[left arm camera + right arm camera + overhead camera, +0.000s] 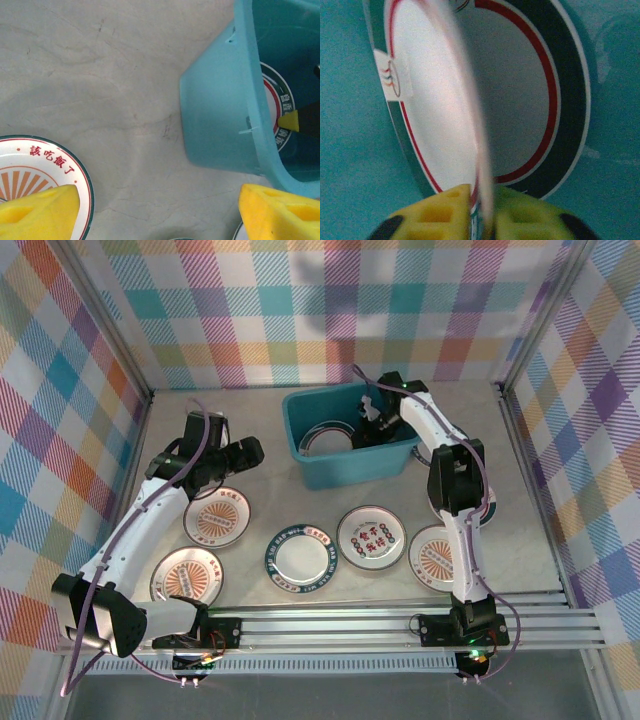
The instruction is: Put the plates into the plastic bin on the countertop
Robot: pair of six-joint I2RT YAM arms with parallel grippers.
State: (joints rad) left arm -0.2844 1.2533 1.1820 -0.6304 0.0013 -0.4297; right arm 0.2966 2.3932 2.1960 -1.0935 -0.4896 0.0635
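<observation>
The beige table [250,420] carries the teal plastic bin [345,468] at its back. The right gripper [481,200] is down inside the bin, jaws narrow on the rim of a plate [474,125] standing on edge. The left gripper [243,452] hovers beside the bin, jaws wide, holding nothing. Five plates [303,560] lie nearer the front.

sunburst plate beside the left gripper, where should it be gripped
Pinch the far rim of the sunburst plate, nearest the left gripper, coming straight down: it lies flat on the countertop, so probably only that thin edge fits between its jaws.
</observation>
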